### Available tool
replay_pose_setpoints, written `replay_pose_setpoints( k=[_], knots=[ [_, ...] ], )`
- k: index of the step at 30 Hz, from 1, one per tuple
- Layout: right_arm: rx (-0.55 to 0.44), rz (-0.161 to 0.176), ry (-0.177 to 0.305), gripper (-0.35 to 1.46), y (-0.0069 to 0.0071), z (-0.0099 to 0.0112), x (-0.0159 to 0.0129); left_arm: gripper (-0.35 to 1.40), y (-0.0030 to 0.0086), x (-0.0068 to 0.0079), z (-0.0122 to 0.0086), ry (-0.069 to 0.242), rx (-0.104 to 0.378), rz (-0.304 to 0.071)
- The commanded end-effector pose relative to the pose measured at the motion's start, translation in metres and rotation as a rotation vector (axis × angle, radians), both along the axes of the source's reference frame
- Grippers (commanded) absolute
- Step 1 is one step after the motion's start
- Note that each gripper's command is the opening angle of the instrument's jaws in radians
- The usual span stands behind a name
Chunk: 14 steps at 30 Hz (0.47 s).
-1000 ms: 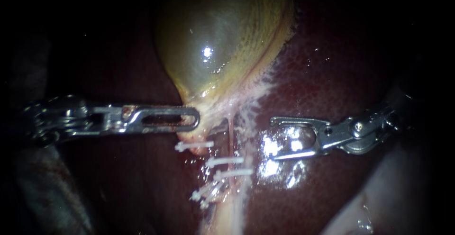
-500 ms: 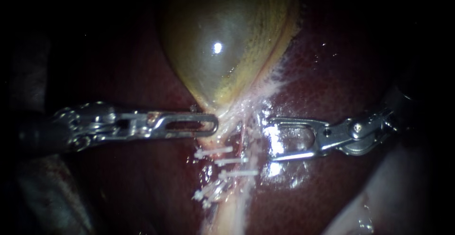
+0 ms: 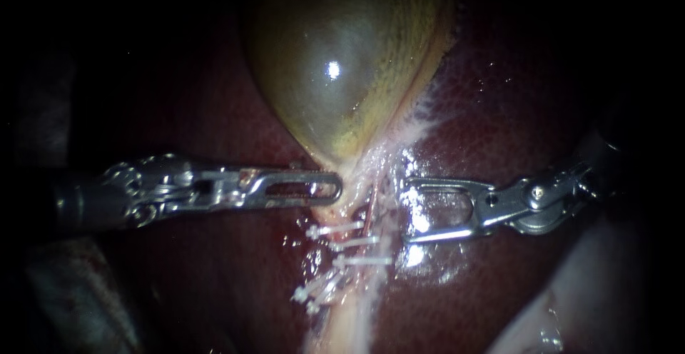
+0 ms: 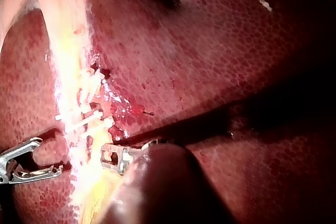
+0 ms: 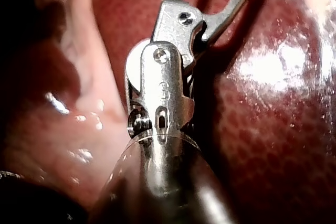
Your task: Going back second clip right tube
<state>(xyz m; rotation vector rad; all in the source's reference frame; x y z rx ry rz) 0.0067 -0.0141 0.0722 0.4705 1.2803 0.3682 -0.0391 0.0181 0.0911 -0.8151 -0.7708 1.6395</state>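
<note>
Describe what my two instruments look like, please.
Both are shiny silver metal on dark shafts. The left instrument ends in long, flat, slotted jaws with a rounded tip. The right instrument has thin, hollow-framed jaws and a screw at its hinge.

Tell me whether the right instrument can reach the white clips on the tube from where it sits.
Probably yes. The right instrument, jaws open, sits just beside the clips with only bare liver between them; the left instrument lies above them at the neck of the gallbladder, out of the path.
</note>
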Motion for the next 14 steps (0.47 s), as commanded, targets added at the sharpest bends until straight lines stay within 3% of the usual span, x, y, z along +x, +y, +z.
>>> replay_pose_setpoints(
  k=[1, 14],
  knots=[
    [0.0, 0.0, 0.0, 0.58, 0.0, 0.0, 0.0, -0.35, 0.0, 0.0, 0.0, -0.001, 0.001, 0.001],
    [0.0, 0.0, -0.001, 0.58, 0.0, 0.0, 0.0002, -0.35, 0.0, 0.0001, -0.0002, -0.001, 0.001, 0.001]
  ],
)
